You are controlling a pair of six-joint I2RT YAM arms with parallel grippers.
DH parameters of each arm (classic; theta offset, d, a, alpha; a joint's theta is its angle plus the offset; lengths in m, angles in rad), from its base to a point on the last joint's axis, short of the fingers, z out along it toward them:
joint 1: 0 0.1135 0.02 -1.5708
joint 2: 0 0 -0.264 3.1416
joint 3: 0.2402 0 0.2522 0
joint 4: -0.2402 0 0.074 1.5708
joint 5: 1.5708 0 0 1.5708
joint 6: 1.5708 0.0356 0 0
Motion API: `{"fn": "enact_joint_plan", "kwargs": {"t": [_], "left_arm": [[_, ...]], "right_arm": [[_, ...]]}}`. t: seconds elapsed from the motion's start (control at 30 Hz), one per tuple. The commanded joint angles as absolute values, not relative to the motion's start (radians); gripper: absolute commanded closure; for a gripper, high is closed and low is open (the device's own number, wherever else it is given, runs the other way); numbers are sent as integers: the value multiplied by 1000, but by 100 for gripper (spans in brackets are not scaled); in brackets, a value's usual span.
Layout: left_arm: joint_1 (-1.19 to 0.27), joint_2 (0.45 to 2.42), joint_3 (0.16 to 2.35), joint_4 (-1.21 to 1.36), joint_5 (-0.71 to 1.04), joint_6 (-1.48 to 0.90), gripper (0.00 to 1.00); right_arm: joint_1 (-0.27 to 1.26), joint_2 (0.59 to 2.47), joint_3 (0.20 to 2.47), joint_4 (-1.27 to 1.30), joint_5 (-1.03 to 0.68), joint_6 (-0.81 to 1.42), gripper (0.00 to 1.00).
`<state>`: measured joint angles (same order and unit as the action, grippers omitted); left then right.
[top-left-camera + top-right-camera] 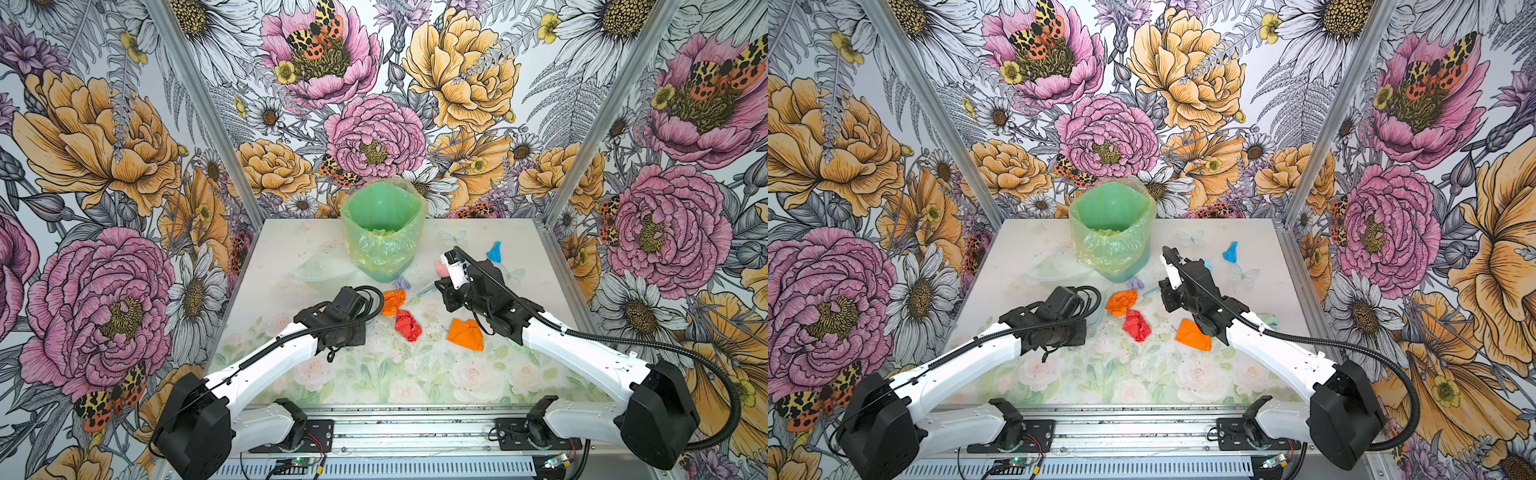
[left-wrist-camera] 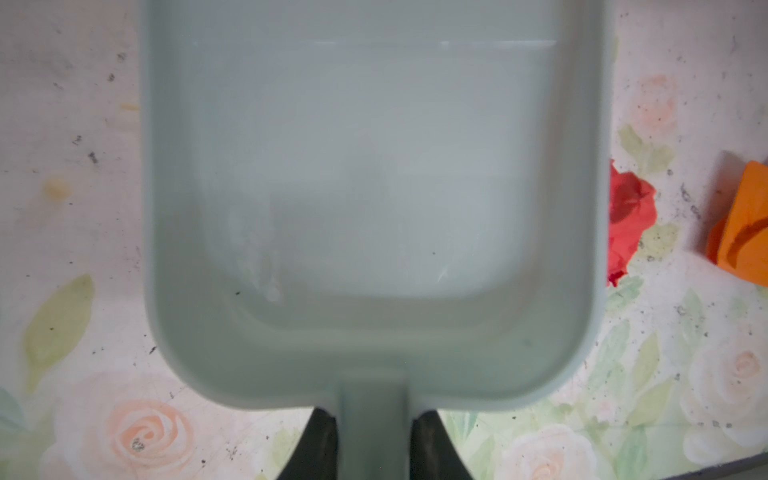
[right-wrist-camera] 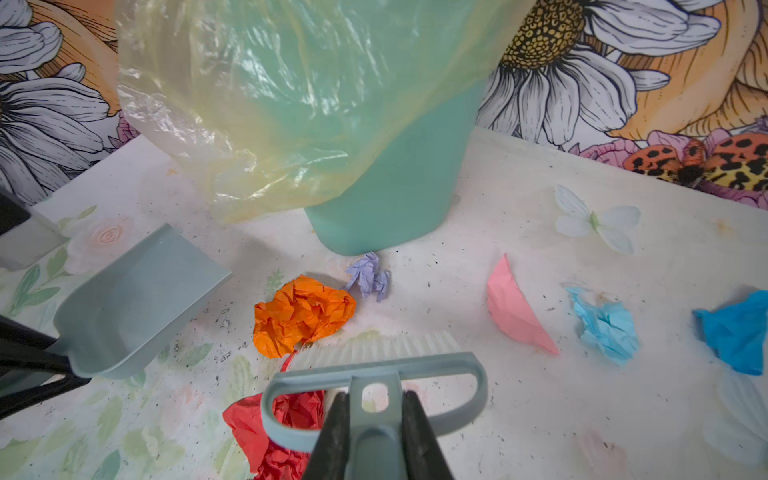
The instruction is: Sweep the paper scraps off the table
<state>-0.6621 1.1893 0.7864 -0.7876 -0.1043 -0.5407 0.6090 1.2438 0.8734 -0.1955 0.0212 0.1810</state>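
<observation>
Clamping the brush (image 3: 374, 365) in my right gripper (image 3: 374, 405) and the dustpan (image 2: 374, 187) in my left gripper (image 2: 372, 415), I find the crumpled orange paper scrap (image 3: 303, 313) mid-bench (image 1: 374, 374), a little away from the bristles (image 3: 386, 343), between brush and dustpan.

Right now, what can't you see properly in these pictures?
Left claw: in both top views, the left arm covers it.
Dustpan, far end: cut off by the left wrist view's edge.
Red scrap: brush covers part, right wrist view.
Pink scrap: right arm hides most, top view.
Bin, inside: partly hidden by its near side, both top views.
</observation>
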Motion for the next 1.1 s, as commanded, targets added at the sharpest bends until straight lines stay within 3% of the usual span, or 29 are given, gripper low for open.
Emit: {"fn": "enact_joint_plan", "kwargs": {"t": [0.0, 0.7, 1.07], "left_arm": [[-728, 1196, 791, -834, -142, -610, 85], [-952, 1051, 718, -985, -117, -780, 85], [-1049, 1153, 741, -989, -106, -757, 85]], "right_arm": [[606, 1211, 897, -266, 76, 238, 100], [639, 1234, 882, -283, 235, 362, 100], [708, 1281, 898, -291, 286, 347, 100]]}}
